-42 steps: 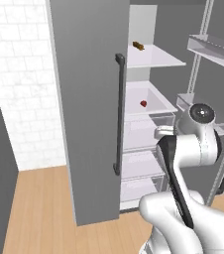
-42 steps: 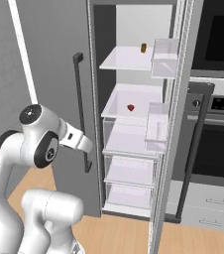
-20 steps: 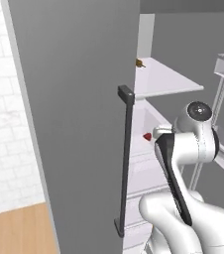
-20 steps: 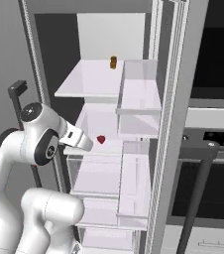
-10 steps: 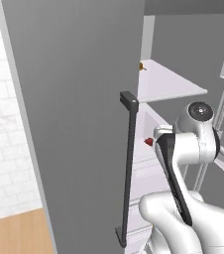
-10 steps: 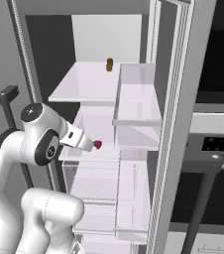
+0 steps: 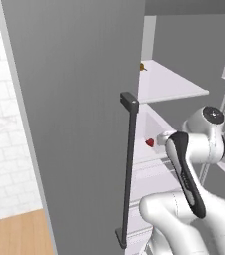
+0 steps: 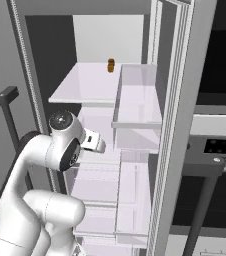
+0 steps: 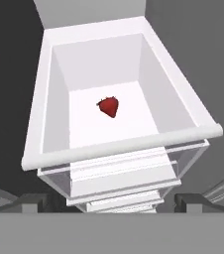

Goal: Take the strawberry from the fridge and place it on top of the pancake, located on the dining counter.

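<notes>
Where tapered, strawberry (image 9: pixel 108 106) tip lower-right.

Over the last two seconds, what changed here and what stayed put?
The base drove in toward the open fridge, so both base views closed in on its shelves; that is camera motion, not the items shifting. The gripper stayed open and empty. The strawberry still lies in its white bin, the small brown-and-orange item on the upper shelf.

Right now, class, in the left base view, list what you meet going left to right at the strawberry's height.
White brick wall → grey fridge door → dark door handle → strawberry → robot arm.
</notes>
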### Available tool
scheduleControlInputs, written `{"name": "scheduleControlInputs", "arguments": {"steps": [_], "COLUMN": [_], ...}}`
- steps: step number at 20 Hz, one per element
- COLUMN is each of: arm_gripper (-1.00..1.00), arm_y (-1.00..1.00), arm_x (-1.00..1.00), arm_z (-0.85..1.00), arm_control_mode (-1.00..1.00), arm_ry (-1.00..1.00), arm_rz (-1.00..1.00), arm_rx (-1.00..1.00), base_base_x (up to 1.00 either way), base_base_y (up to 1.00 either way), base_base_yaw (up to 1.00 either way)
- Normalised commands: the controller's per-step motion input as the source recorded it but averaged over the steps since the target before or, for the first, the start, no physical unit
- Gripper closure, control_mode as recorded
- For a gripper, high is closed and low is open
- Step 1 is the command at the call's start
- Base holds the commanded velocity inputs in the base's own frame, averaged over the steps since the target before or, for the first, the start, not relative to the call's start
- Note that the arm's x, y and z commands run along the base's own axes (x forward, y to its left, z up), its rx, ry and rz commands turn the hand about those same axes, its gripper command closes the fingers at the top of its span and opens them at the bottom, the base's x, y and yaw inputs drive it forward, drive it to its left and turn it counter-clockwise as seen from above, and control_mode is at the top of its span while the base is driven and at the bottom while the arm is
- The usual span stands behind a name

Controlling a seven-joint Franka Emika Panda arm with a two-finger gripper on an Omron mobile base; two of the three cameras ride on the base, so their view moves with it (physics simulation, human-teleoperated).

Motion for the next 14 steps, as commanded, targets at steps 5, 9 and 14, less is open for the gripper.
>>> {"name": "scheduleControlInputs", "arguments": {"steps": [5, 9, 14], "arm_gripper": [-1.0, -1.0, -1.0], "arm_y": [0.01, 0.0, 0.0], "arm_x": [0.74, 0.51, 0.44], "arm_z": [-0.24, -0.22, -0.34], "arm_control_mode": [-1.0, -1.0, -1.0], "arm_ry": [0.19, 0.04, 0.0], "arm_rz": [0.09, 0.0, 0.0], "arm_rx": [0.0, 0.0, 0.0], "base_base_x": [0.0, 0.0, 0.0], "base_base_y": [0.0, 0.0, 0.0], "base_base_yaw": [0.0, 0.0, 0.0]}}
